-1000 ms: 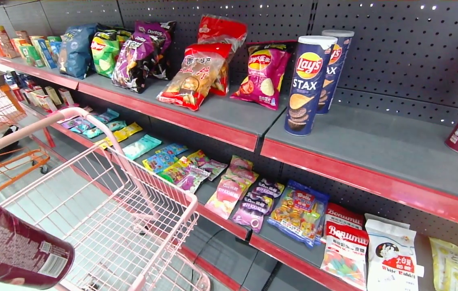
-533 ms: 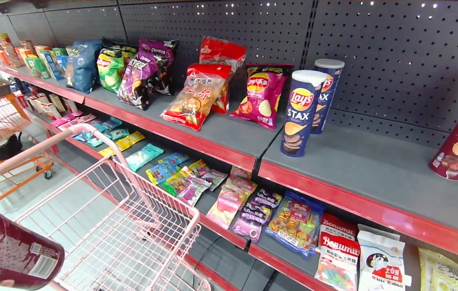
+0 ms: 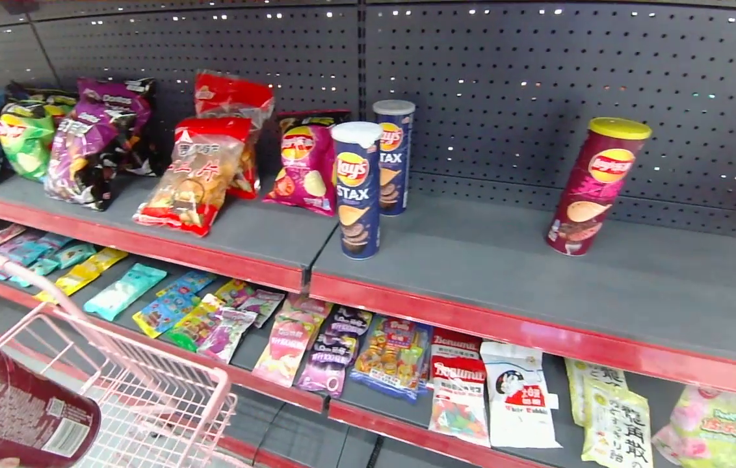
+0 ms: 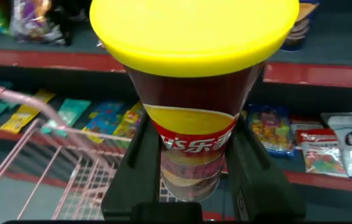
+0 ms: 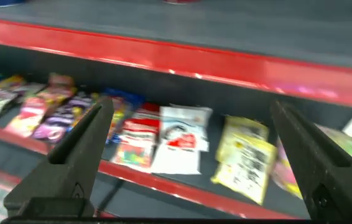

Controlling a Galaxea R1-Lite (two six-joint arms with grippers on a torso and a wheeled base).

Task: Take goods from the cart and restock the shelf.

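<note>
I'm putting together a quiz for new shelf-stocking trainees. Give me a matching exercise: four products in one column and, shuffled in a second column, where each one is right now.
Things
1. front blue canister
2. standing maroon canister
3. held maroon canister
4. white bag

Places
A. lying on the lower shelf
B. gripped in the left end effector
C. on the upper shelf, near its front edge, white lid
D. on the upper shelf, alone farther right, yellow lid

Pairs: 1-C, 2-D, 3-B, 4-A
</note>
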